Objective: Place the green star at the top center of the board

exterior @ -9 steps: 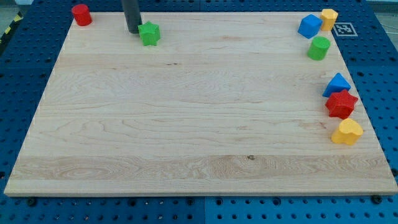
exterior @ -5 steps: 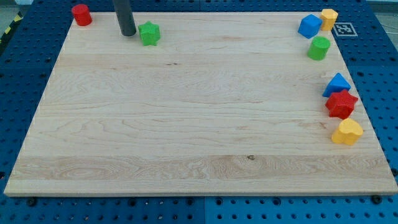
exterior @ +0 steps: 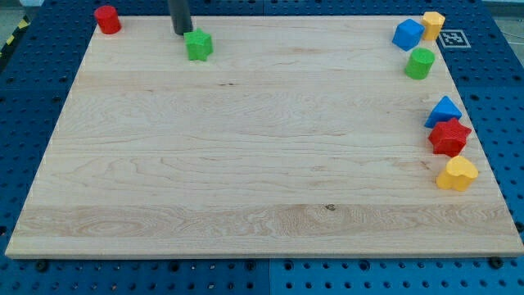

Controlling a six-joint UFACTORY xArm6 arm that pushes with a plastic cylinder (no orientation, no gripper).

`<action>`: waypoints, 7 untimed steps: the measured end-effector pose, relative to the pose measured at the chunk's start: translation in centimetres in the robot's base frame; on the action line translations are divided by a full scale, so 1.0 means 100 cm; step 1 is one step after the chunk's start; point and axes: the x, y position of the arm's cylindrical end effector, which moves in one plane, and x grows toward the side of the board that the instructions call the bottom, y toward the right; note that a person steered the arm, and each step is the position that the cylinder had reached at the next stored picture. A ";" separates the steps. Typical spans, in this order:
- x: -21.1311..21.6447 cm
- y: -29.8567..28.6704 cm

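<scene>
The green star point(exterior: 198, 45) lies near the top edge of the wooden board point(exterior: 246, 164), left of centre. My tip point(exterior: 181, 31) is just above and to the left of the star, close to it; I cannot tell if they touch. The dark rod rises out of the view's top.
A red cylinder point(exterior: 106, 19) sits at the board's top left corner. At the top right are a blue block point(exterior: 407, 34), a yellow block point(exterior: 433, 24) and a green cylinder point(exterior: 420, 63). On the right edge are a blue triangular block point(exterior: 444, 111), a red star point(exterior: 449, 137) and a yellow heart point(exterior: 456, 174).
My tip moved left away from the star, then came back right and up to the star's upper left. The star has barely shifted.
</scene>
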 end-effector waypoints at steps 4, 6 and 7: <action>0.084 -0.003; -0.001 -0.003; -0.008 -0.002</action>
